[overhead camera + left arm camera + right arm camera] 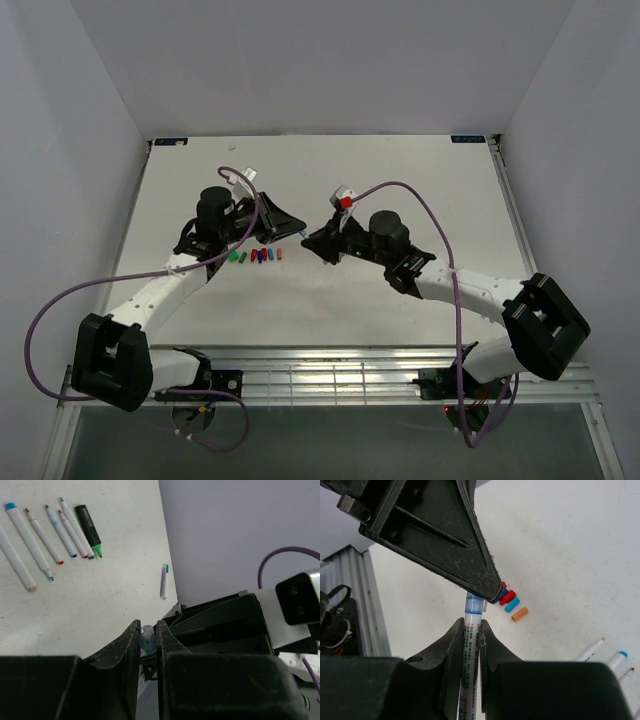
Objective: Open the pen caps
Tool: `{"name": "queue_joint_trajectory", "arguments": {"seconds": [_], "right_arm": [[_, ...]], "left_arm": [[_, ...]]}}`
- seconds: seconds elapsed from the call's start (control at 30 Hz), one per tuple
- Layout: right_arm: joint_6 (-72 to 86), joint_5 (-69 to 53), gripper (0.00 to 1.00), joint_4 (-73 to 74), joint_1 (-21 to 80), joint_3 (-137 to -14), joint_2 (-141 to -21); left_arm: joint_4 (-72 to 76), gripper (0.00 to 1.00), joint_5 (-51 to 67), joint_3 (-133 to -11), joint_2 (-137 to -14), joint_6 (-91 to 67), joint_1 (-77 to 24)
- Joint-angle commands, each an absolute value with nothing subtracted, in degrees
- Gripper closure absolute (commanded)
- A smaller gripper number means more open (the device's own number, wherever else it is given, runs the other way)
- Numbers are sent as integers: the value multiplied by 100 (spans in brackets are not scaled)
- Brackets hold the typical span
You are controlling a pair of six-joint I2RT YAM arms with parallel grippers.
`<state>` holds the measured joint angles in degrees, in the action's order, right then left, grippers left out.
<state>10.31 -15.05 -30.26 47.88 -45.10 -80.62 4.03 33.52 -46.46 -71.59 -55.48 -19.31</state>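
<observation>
Slippage danger during a two-handed pull.
Top view: loose short coloured plastic caps (256, 257) line the matte white table (400, 180). Left wrist: scuffed black left gripper (147, 629) pinches a smooth pale-blue translucent cap (147, 641), which could squirt out. Right wrist: right gripper (470, 627) clamps the thin glossy white pen barrel (469, 655); off-axis tugging might bend it.

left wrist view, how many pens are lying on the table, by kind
thin white pens in the row: 6
thin white pens lying apart: 2
black marker: 1
total: 9
</observation>
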Motion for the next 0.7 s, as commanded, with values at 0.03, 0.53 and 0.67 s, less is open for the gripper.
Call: {"name": "queue_joint_trajectory", "arguments": {"seconds": [0.03,0.53,0.67], "right_arm": [[1819,-4568,92,-2574,5080,-3867,-7954],[931,3423,92,1079,6960,-5589,-9200],[966,3157,92,845,7207,-5425,-9484]], "left_arm": [[2680,100,2364,-4966,-6785,-5221,-1117],[160,100,784,-5563,-6795,-6547,-835],[-211,100,221,-5923,-6811,-6373,-791]]}}
